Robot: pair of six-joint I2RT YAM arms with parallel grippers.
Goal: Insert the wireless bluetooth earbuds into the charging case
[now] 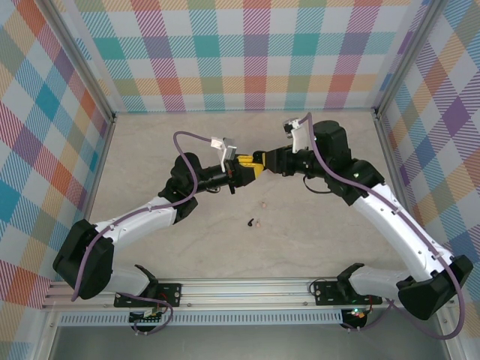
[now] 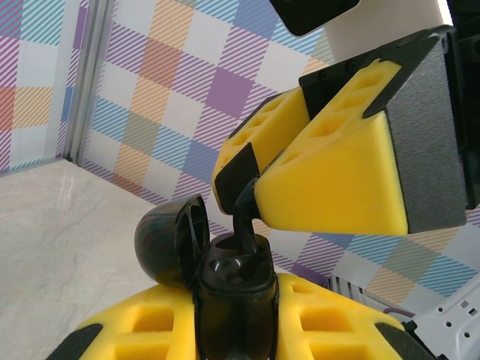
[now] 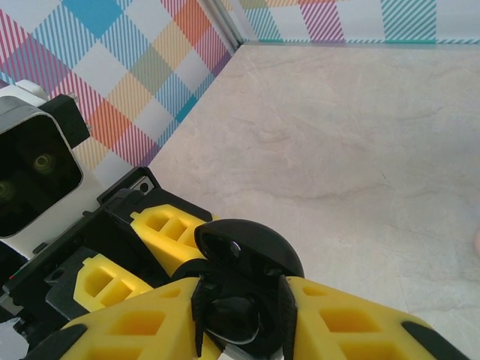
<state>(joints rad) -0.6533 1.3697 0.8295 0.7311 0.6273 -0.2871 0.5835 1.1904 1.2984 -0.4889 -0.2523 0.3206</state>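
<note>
Clamping charging case (image 2: 232,304): left fingers (image 2: 142,326); pinching black earbud (image 2: 244,214): right fingers (image 2: 337,187) | walls (image 1: 255,52) well apart

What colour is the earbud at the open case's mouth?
Black, like the glossy charging case. The small curved earbud shows best in left wrist view.

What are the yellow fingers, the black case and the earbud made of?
The yellow fingers: probably soft foam or rubber, matte, with moulded square hollows. The charging case: likely hard plastic, glossy, light glinting on its open lid. The black earbud: seemingly shiny plastic too, though too small to be sure.
</note>
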